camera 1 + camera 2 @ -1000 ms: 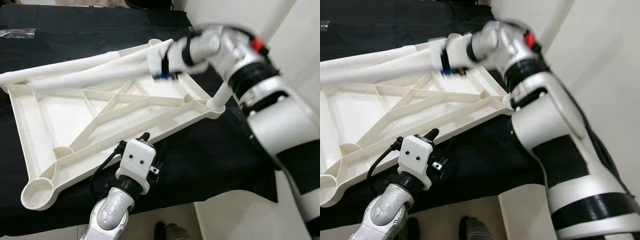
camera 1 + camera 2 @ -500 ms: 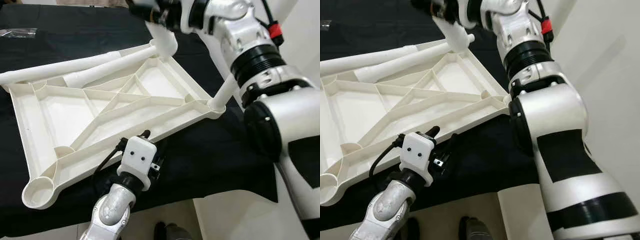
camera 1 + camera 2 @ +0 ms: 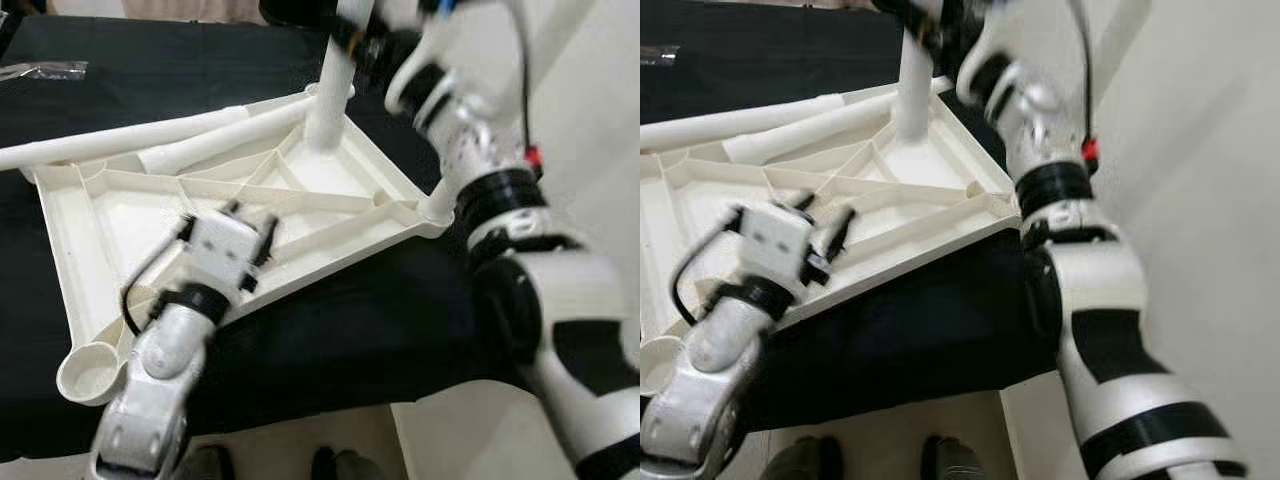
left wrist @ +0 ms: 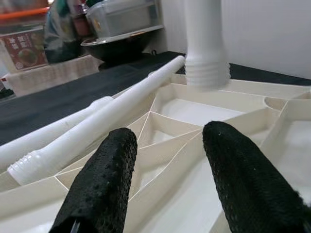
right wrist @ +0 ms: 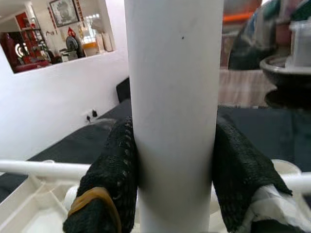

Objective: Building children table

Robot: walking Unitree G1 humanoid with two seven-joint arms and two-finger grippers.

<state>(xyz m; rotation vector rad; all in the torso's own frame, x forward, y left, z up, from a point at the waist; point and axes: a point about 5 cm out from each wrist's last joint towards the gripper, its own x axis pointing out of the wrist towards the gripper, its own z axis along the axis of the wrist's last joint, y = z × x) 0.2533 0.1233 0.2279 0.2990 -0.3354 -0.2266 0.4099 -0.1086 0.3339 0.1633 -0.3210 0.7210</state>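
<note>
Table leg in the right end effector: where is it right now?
The table leg stands upright in the right end effector, its lower end at the far corner of the upturned white tabletop, beside two loose legs lying along the far edge.

Head stereo views look down on the tabletop (image 3: 330,190); wrist views sit close, sharing its upright leg (image 4: 204,43)

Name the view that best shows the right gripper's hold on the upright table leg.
Right wrist view: the table leg sits clamped between both fingers of the right gripper. Eye views blur the grip at the frame top; left wrist view shows the leg's threaded lower end.
</note>
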